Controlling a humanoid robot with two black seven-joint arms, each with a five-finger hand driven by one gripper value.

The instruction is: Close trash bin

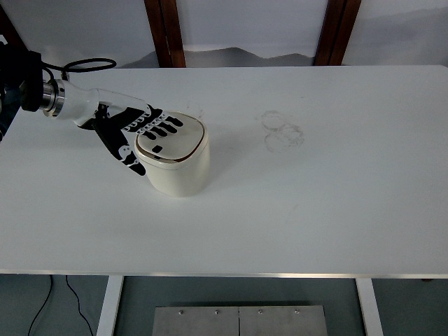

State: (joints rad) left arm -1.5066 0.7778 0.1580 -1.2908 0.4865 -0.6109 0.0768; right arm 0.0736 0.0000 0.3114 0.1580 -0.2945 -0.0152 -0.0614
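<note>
Toward the white table's [336, 210] far left corner, black-and-white left hand [136, 133] flat, fingers [162, 127] spread, gripping nothing, palm down on the cream round plastic trash bin's [178, 168] lid [171, 139] to seat it.

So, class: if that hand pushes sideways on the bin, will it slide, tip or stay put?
The bin looks like thin plastic, so probably light and apt to slide on the smooth table. Pressed high, where the left hand rests, it might tip.
</note>
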